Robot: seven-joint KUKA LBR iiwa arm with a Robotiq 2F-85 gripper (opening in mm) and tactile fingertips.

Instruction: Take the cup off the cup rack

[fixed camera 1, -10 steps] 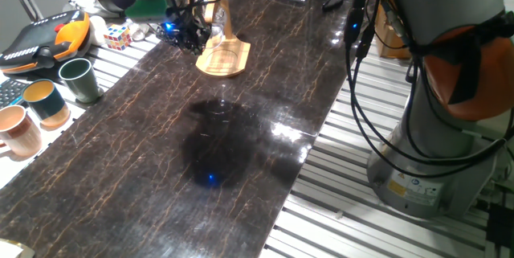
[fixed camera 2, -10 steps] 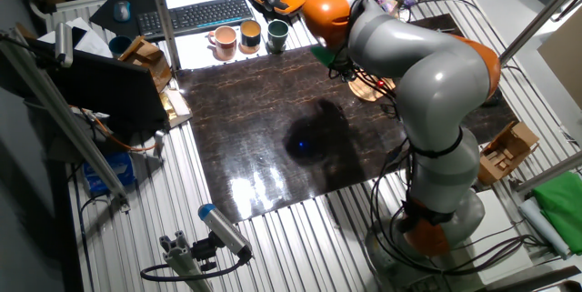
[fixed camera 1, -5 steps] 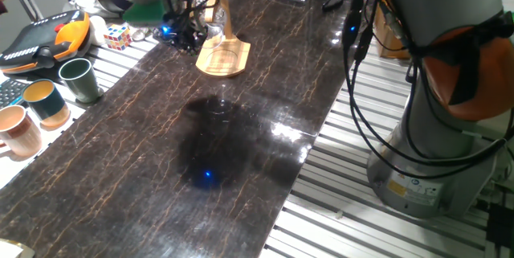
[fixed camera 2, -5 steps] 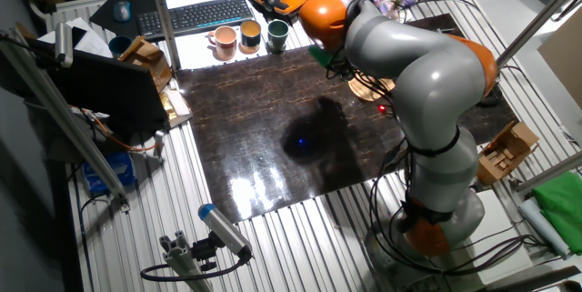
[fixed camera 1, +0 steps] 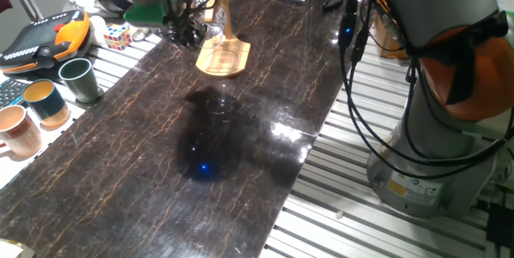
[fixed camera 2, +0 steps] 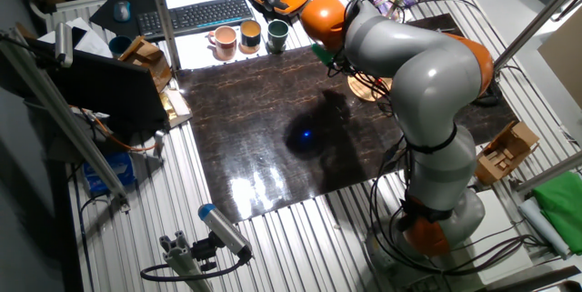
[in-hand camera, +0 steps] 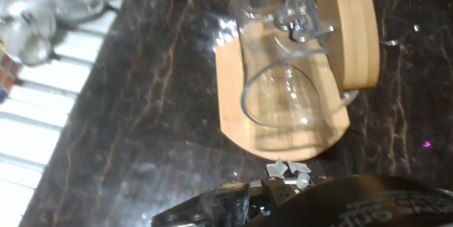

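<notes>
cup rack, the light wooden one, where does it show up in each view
One fixed view: the light wooden cup rack sits at upper centre, on the far end of the dark marble-patterned table top.
The other fixed view: only an edge of its base shows at upper right, behind the grey arm.
Hand view: its base fills upper centre.
Shared landmark: the dark table top.

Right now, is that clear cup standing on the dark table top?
No, in the hand view the cup is over the wooden cup rack, not on the table.
</notes>
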